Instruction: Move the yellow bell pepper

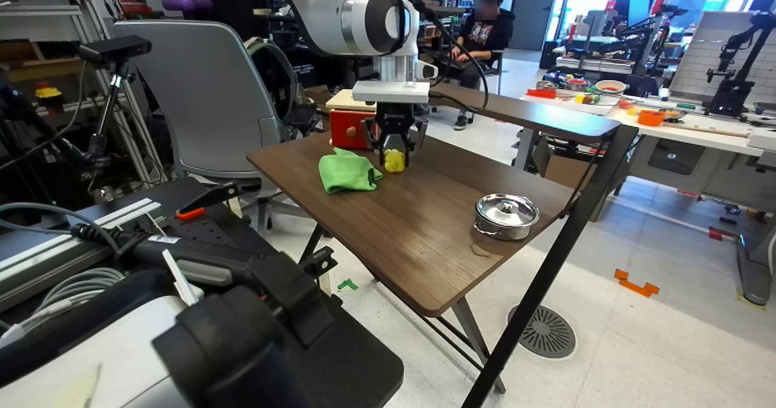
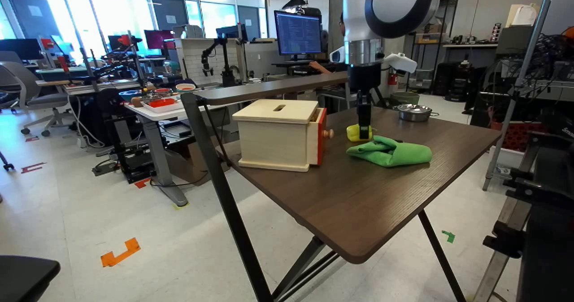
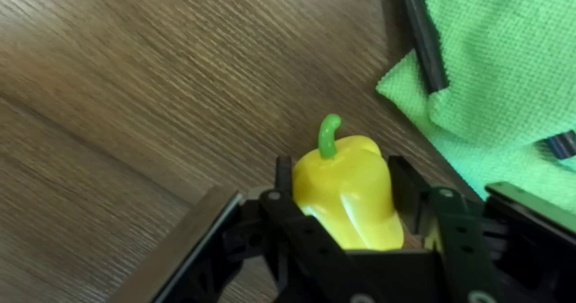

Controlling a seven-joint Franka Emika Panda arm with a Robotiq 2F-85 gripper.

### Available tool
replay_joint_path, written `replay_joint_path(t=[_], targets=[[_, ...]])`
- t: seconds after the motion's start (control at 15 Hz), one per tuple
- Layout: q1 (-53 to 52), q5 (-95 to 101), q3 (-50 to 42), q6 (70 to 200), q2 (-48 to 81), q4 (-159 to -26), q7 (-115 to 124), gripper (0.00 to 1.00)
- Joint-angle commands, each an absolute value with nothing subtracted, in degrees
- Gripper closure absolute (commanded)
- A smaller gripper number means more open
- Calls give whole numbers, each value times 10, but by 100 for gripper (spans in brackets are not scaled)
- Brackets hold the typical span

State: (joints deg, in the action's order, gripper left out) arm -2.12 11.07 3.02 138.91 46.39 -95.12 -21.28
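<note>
My pincer [image 3: 340,177] is clenched on the yellow bell pepper [image 3: 348,195], low and just right of centre in the wrist view, its green stem [image 3: 328,136] pointing toward the top of the frame. Whether the pepper touches the counter [image 1: 424,238], I cannot tell. A green cloth [image 3: 504,78] fills the upper right, just beside the pepper. In an exterior view, a wooden box [image 2: 273,142] with a red drawer front [image 2: 321,131] stands near mid-frame, left of my pincer. In an exterior view, a lidded metal pot [image 1: 507,217] sits right of centre, well apart from the pepper.
</note>
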Motion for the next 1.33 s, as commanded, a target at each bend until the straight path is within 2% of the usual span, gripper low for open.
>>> replay_joint_path(t=[0.0, 0.53, 1.0, 1.27], targets=[[-14, 120, 33, 1365, 465, -938, -226, 70], [13, 105, 43, 1329, 371, -1014, -249, 71], [50, 96, 28, 1337, 243, -1155, -252, 71], [79, 97, 7, 1350, 210, -1215, -256, 71]])
